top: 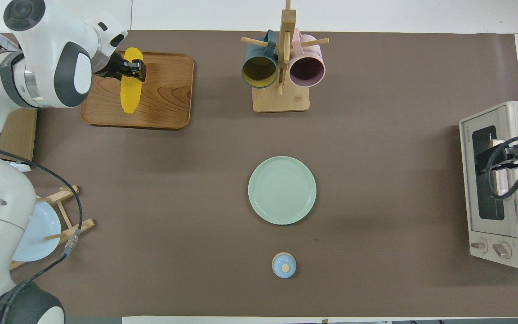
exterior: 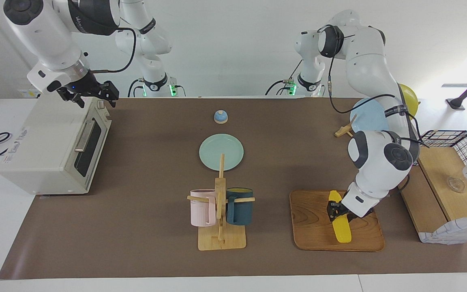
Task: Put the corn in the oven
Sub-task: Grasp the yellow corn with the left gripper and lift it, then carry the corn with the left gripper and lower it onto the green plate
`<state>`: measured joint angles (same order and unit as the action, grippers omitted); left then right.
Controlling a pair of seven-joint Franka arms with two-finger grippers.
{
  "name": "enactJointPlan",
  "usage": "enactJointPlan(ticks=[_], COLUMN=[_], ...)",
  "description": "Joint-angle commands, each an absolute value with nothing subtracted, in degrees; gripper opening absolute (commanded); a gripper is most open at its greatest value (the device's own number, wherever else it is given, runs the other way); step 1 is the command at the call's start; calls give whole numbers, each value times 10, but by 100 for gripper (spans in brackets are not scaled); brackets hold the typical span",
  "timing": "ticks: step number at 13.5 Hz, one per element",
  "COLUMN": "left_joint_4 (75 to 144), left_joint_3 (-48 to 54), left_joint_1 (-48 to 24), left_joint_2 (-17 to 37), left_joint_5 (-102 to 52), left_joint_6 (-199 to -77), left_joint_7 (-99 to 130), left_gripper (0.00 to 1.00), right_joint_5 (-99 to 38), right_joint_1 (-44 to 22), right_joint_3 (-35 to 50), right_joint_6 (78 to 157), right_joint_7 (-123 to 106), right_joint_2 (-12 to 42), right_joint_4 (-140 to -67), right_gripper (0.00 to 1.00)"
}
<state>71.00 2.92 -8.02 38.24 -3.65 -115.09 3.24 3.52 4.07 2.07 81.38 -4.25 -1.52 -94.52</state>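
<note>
Corn sits clamped across its upper part in the left gripper, fingers closed on the cob, over the wooden tray at the left arm's end of the tabletop. Whether the tapered lower end is clear of the tray or touching it, I cannot tell. The grip is off-centre, near one end, so the long free end may swing or pivot down once it is carried; slick plastic cob, could rotate in the fingers or slip out.

Oven stands at the right arm's end of the tabletop, well apart from the corn, door shut by the look of the handle. Right gripper hovers over the oven's top edge near the door, fingers open, holding nothing. Main risk: the corn arrives with the door not yet opened, leaving nowhere to put it.

Path risks: the mug rack with pink and dark mugs lies between tray and oven; a low carry could clip its pegs. The green plate and small blue bell also lie along the way. Reach is long for the left arm, so a handover or a mid-table set-down looks likely, another chance to drop it. The two arms could crowd each other at the oven door.
</note>
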Motion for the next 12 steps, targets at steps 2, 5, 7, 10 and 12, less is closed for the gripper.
enactJointPlan(ticks=[2, 5, 7, 10, 12], left_joint_4=[869, 969, 1025, 1107, 1108], left_joint_3=[23, 23, 23, 24, 23], left_joint_1=[-133, -218, -277, -362, -409], left_joint_2=[217, 143, 120, 98, 132], left_joint_5=[-41, -42, -43, -43, -43], left_joint_6=[-1134, -1149, -1197, -1327, -1380], left_joint_7=[152, 224, 278, 343, 374], left_gripper=[0, 0, 0, 0, 0], right_joint_5=[22, 22, 22, 22, 22], right_joint_1=[47, 47, 47, 47, 47], right_joint_3=[23, 23, 23, 23, 23], right_joint_6=[808, 808, 808, 808, 808], right_joint_7=[-47, -47, -47, -46, -46], right_joint_2=[-23, -23, -23, -23, -23], right_joint_4=[-949, -949, -949, -949, -949], right_gripper=[100, 100, 100, 100, 100])
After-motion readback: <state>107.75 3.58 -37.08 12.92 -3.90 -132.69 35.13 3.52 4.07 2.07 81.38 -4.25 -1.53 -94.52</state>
